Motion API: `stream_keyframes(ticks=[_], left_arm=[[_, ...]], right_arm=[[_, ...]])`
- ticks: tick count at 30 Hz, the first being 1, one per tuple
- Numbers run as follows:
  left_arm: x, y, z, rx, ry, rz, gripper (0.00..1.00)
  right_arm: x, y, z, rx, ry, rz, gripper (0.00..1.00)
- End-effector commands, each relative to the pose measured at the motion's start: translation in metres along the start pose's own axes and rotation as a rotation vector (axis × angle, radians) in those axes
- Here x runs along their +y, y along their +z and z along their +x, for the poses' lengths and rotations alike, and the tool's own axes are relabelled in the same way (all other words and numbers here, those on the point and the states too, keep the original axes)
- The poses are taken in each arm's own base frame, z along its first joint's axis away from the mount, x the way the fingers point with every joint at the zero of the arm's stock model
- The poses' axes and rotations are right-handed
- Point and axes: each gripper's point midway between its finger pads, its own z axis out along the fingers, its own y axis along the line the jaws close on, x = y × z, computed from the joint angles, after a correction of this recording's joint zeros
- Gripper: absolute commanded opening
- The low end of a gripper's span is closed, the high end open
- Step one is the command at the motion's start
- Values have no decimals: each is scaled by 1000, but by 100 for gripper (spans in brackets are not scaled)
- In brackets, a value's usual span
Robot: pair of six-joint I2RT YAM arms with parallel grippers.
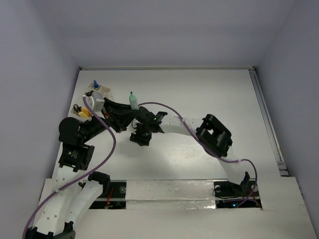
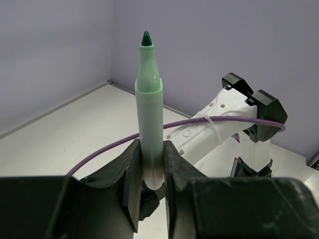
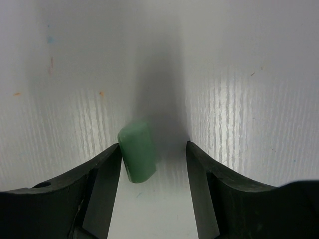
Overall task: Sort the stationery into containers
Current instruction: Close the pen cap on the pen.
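My left gripper (image 1: pixel 125 110) (image 2: pixel 151 167) is shut on the lower end of a pale green marker (image 1: pixel 132 101) (image 2: pixel 149 99) and holds it upright, dark green tip up, above the table. My right gripper (image 1: pixel 140 139) (image 3: pixel 153 149) points down at the table and is open. A short green marker cap (image 3: pixel 136 152) lies between its jaws, against the left finger (image 3: pixel 107 169). The cap is hidden in the top view. Two off-white bins stand at the far left: one (image 1: pixel 103 91) holds a blue-capped pen (image 1: pixel 95 84), the other (image 1: pixel 79 113) holds yellow items and black-handled scissors.
The right arm (image 2: pixel 219 124) crosses just behind the held marker, close to my left gripper. Purple cables (image 1: pixel 112 144) loop over both arms. Grey walls close the table at the left, back and right. A rail (image 1: pixel 266 119) runs along the right edge.
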Motion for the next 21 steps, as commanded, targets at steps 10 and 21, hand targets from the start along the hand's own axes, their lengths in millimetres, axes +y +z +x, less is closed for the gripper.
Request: stream_keyframes(ticks=[10, 21], left_arm=[[0, 1, -15, -40, 58, -8, 0], [22, 0, -4, -23, 42, -107, 0]], right_arm=[[1, 18, -6, 9, -25, -11, 20], [-46, -48, -62, -367, 181, 42, 0]])
